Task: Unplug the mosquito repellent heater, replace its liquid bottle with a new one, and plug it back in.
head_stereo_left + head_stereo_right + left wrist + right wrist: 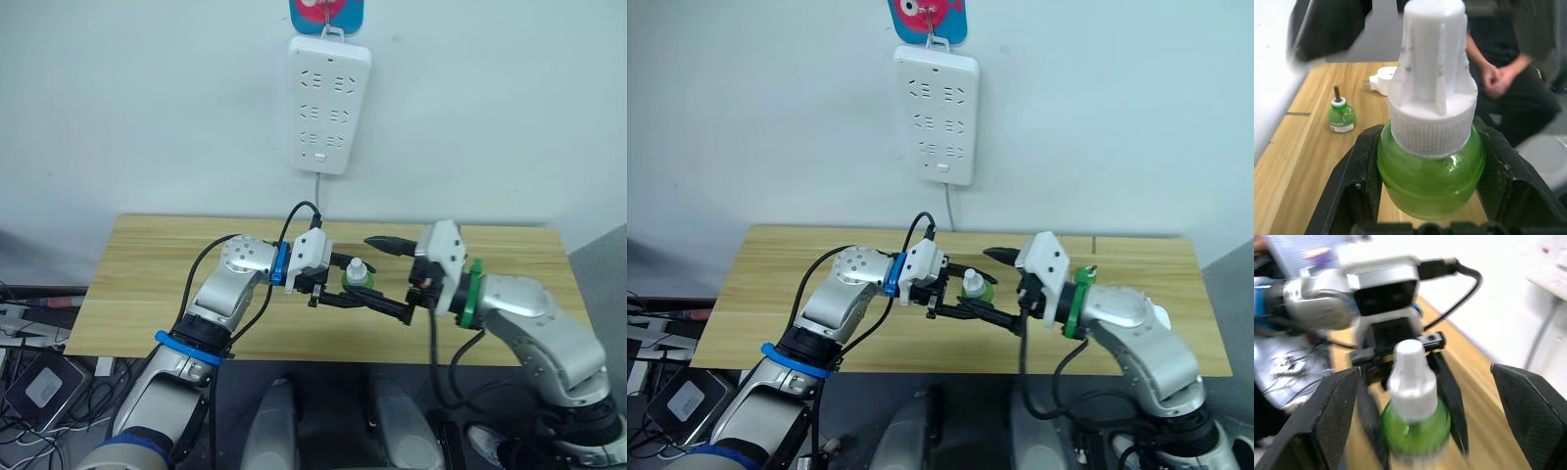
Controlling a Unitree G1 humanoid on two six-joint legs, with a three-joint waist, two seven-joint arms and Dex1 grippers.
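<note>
Heater [1382, 80] sits unplugged on the worktop [147, 284]. My left pincer [1430, 196] is pinching the new green bottle [1430, 176] around its belly; right pincer [1420, 416] is spread wide. Light, slick plastic, so I'd grip the ribbed white cap [1432, 83].

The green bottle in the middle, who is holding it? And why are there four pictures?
A robot with two arms is working over a wooden table. Two pictures come from cameras in its head, looking down; the other two come from a camera on each wrist. The left gripper squeezes a green bottle with a white cap. The right gripper is open around it, not touching. On the table lie another green bottle with no cap and the white heater. A power strip hangs on the wall.
</note>
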